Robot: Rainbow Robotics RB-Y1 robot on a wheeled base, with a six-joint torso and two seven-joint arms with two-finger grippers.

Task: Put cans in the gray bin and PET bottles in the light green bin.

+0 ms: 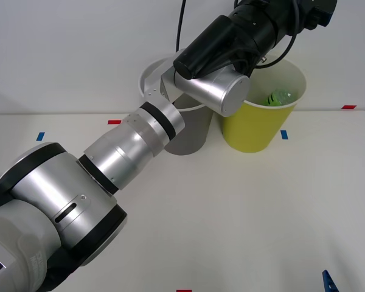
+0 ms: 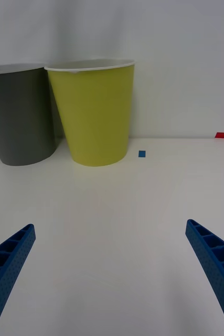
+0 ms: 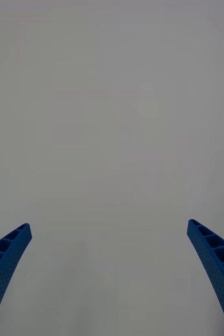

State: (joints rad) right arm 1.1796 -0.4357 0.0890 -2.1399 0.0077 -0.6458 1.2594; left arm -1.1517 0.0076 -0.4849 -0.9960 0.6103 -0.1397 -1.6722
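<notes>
Two bins stand side by side at the upper middle of my front view, against the white wall: the gray bin (image 1: 188, 131) on the left, the light green bin (image 1: 255, 125) touching or just beside it on the right. Inside the light green bin I see the PET bottle (image 1: 281, 98), its green label showing against the pale inner wall, near the bin's right side.

My left arm (image 1: 140, 143) reaches diagonally from the lower left of the front view up across the gray bin, its wrist end above the rims of both bins at the upper edge. The left gripper (image 3: 110, 273) has its blue fingers (image 3: 7, 262) spread wide with nothing between them, plain gray-white surface behind.

The right gripper (image 2: 110, 273) sits low over the white desk (image 2: 117, 220), well apart from the bins, fingers (image 2: 214, 262) wide and empty. From its wrist view both bins stand upright ahead. A small blue tape mark (image 2: 141, 154) lies on the desk just beside the green bin's base; a red mark (image 2: 223, 135) lies farther right by the wall.
</notes>
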